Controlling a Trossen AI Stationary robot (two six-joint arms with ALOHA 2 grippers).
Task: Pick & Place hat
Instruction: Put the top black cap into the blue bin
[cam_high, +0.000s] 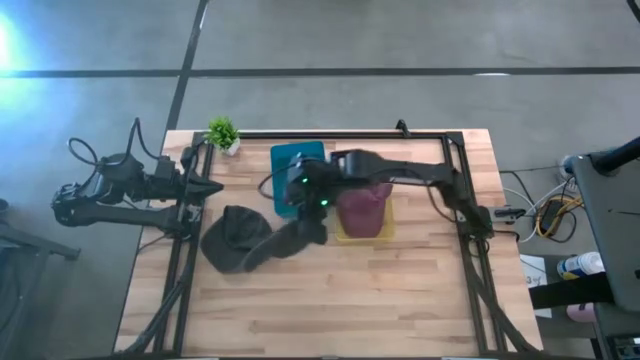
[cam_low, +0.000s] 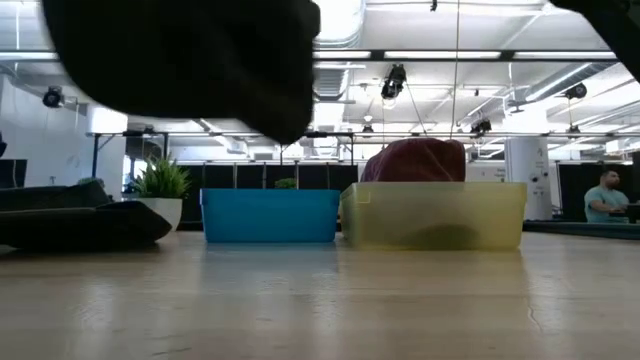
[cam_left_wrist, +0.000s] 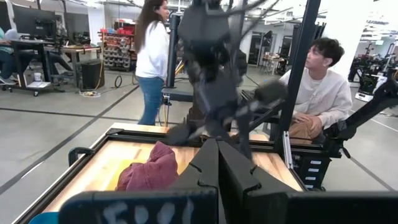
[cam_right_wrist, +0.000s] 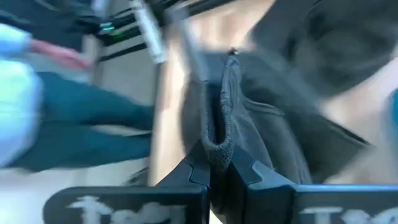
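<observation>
Hat (cam_high: 245, 240), dark soft knit, drapes limp from right gripper (cam_right_wrist: 219, 163), pressed together on a fold of its edge; judged light and floppy, hold at brim

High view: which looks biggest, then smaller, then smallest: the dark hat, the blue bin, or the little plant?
1. Dark hat, spread out on the table.
2. Blue bin, partly hidden by the arm.
3. Little plant.

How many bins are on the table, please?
2: a blue bin near the plant, and a yellow bin beside it, holding a maroon cloth.
</observation>
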